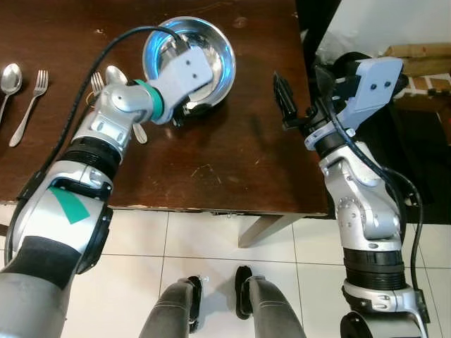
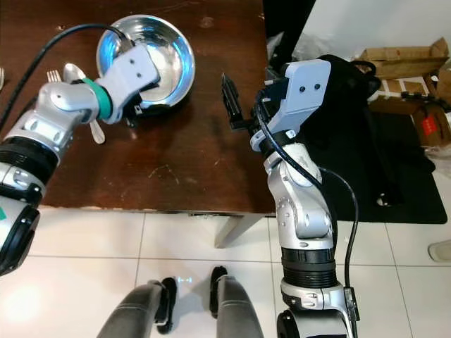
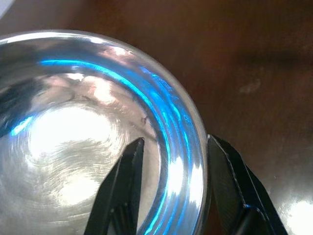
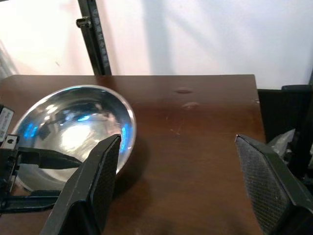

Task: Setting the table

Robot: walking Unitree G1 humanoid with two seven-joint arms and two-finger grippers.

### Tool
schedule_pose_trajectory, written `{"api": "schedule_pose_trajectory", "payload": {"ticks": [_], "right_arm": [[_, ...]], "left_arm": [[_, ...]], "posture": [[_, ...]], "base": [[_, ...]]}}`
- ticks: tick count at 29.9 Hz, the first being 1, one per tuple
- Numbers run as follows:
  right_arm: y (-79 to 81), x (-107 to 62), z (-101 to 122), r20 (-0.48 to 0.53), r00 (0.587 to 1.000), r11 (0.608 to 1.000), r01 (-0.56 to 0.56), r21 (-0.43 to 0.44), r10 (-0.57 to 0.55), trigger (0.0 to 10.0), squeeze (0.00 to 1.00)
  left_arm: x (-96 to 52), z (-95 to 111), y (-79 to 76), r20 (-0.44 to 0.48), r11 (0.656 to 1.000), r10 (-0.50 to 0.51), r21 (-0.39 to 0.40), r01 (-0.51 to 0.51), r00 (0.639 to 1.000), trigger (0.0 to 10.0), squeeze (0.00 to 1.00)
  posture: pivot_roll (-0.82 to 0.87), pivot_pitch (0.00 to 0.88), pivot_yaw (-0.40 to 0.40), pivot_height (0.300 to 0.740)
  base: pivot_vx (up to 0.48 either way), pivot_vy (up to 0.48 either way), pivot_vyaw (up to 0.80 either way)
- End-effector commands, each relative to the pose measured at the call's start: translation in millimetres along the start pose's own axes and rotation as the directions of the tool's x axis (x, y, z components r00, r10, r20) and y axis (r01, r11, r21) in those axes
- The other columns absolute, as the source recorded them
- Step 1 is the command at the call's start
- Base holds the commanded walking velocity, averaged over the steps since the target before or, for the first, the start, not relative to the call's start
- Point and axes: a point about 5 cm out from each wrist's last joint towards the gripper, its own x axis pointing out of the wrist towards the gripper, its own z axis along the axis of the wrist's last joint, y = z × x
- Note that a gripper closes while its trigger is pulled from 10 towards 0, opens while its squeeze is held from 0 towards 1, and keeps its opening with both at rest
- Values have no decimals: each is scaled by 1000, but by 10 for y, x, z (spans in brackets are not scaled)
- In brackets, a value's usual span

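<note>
Dark wooden desk [image 1: 211, 162]: steel bowl [image 1: 211, 49] at 12 o'clock, rigid, light, slippery; your left end effector [image 3: 171, 161] straddles its rim, fingers apart, not clamped. Pinch the rim firmly. Right end effector [image 4: 186, 166] wide apart, hovering at 3 o'clock.

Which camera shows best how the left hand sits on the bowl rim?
Left wrist view: the left hand straddles the bowl rim, one finger inside, one outside. In the eye views its wrist covers the fingers; the right wrist view shows them from the side.

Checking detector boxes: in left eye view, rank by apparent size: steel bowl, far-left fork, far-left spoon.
1. steel bowl, clearly largest.
2. fork.
3. spoon, cut off by the frame edge, so its rank against the fork is unsure.
</note>
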Motion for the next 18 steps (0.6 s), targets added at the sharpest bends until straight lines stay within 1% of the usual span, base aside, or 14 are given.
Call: {"api": "schedule_pose_trajectory", "payload": {"ticks": [1, 4, 5, 7, 9, 10, 11, 16, 18], "right_arm": [[-20, -30, 3, 1, 1000, 1000, 10, -2, -10, 10000, 0], [-25, -41, 4, 1, 1000, 1000, 14, -3, -14, 10000, 0], [-34, -52, 2, 0, 1000, 1000, 19, -5, -19, 10000, 0], [-34, -52, 2, 0, 1000, 1000, 19, -5, -19, 10000, 0], [-51, -62, -11, -2, 1000, 1000, 25, -4, -25, 10000, 0], [-51, -62, -11, -2, 1000, 1000, 25, -4, -25, 10000, 0], [-59, -62, -18, -3, 1000, 1000, 26, -4, -26, 10000, 0], [-55, -43, -23, -1, 1000, 1000, 20, -1, -20, 10000, 0], [-35, -17, -30, 0, 1000, 1000, 10, 3, -10, 10000, 0]], "left_arm": [[25, -16, -31, -12, 999, -21, 29, 21, 1000, 10000, 0], [22, 33, -2, 15, 1000, -16, 27, 15, 1000, 10000, 0], [10, 100, 47, 50, 999, -2, 35, 1, 999, 10000, 0], [10, 100, 47, 50, 999, -2, 35, 1, 999, 10000, 0], [-37, 215, 137, 110, 997, 18, 73, -26, 994, 10000, 0], [-37, 215, 137, 110, 997, 18, 73, -26, 994, 10000, 0], [-55, 248, 162, 127, 995, 21, 92, -33, 992, 10000, 0], [-81, 246, 169, 126, 991, 11, 128, -28, 992, 10000, 0], [-96, 146, 153, 76, 991, 4, 135, -14, 997, 10000, 0]], "posture": [[11, 206, 44, 740], [10, 205, 43, 740], [15, 197, 39, 740], [15, 197, 39, 740], [25, 176, 30, 740], [25, 176, 30, 740], [28, 172, 28, 740], [35, 164, 25, 740], [36, 159, 21, 740]], "base": [[0, 0, 0], [0, 0, 0], [0, 0, 0], [0, 0, 0], [0, 0, 0], [0, 0, 0], [0, 0, 0], [0, 0, 0], [0, 0, 0]]}}
